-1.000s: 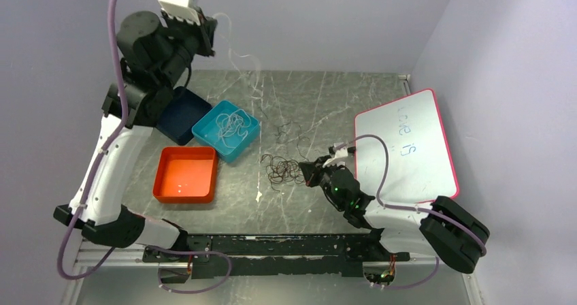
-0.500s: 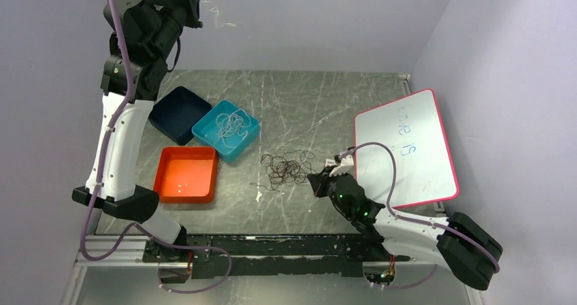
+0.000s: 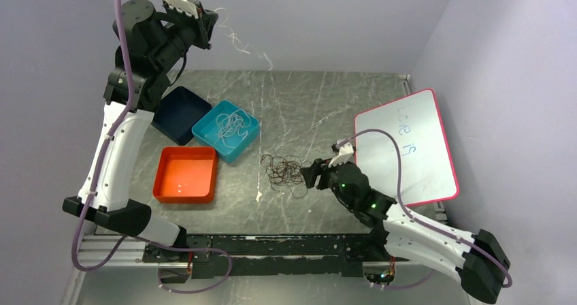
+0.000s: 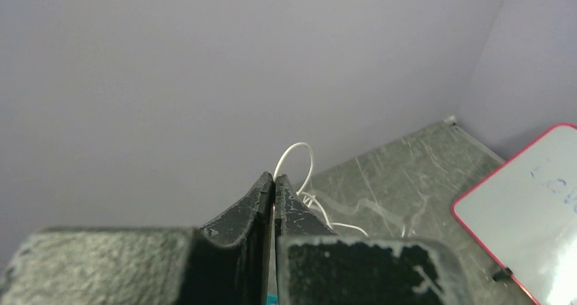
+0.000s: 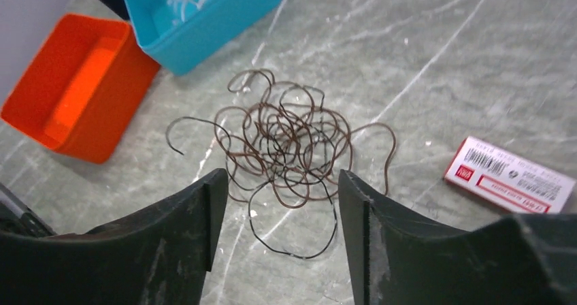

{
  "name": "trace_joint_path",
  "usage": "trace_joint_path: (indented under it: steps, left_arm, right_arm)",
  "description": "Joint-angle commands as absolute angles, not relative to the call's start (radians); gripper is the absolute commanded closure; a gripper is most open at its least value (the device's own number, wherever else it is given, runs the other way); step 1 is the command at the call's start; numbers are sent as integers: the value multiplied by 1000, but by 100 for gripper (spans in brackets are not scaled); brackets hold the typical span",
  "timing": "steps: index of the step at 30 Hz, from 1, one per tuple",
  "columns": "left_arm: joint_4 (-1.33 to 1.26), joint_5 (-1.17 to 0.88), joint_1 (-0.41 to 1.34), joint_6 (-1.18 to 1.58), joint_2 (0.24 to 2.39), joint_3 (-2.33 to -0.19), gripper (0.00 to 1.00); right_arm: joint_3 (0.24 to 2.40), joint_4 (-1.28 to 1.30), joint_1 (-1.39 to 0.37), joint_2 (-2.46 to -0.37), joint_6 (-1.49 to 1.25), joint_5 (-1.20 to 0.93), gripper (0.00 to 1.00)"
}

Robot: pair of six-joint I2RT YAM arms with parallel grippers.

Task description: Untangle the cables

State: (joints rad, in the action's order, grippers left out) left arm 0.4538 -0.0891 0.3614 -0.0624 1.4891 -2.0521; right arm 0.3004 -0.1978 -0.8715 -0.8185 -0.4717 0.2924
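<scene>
One grey marbled tbl w/ dark cables, whiteboard; lilac walls.

Grey-green marbled table w/ 3 trays close together on its left: navy tray, teal tray, orange tray. Dark brown cables lie tangled mid-table, small red-white box nr them; pink-rimmed whiteboard lies at rt

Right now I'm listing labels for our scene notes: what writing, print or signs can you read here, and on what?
"Love is": blue handwriting on the pink-framed white whiteboard, read with some doubt in the top view.
Small red-and-white cardboard box: a barcode and printed lines, too small to read.
No other writing shows.
</scene>
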Motion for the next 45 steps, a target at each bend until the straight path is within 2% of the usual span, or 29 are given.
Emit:
trace_joint_path:
  steps: [1, 9, 12, 17, 21, 27, 33, 37, 45]
  left_arm:
    - [419, -166, 353, -39, 1425, -1988, 93]
    - [430, -222, 354, -28, 1368, -1892, 93]
    - [457, -279, 353, -29, 1353, -1856, 93]
    - [461, -381, 354, -21, 1315, -1783, 93]
    - [465, -375, 353, -14, 1284, -1720, 93]
    - [499, -253, 354, -3, 1271, -1637, 93]
    - [505, -97, 341, 24, 1283, -1551, 93]
    - [491, -54, 325, 31, 1288, -1492, 93]
    - [456, 3, 296, 19, 1331, -1404, 93]
  right_arm:
    - [372, -40, -871, -708, -389, 334, 34]
    - [456, -80, -872, -597, -196, 326, 32]
    - [483, -206, -871, -606, -89, 258, 32]
    - [533, -455, -871, -714, 70, 126, 33]
    - [629, -527, -872, -847, 114, 54, 34]
    - [686, -539, -872, -944, 60, -36, 35]
    - [614, -512, -872, -888, -35, 23, 35]
    - [569, -452, -871, -828, -103, 108, 31]
    - [509, -376, -872, -771, -193, 134, 23]
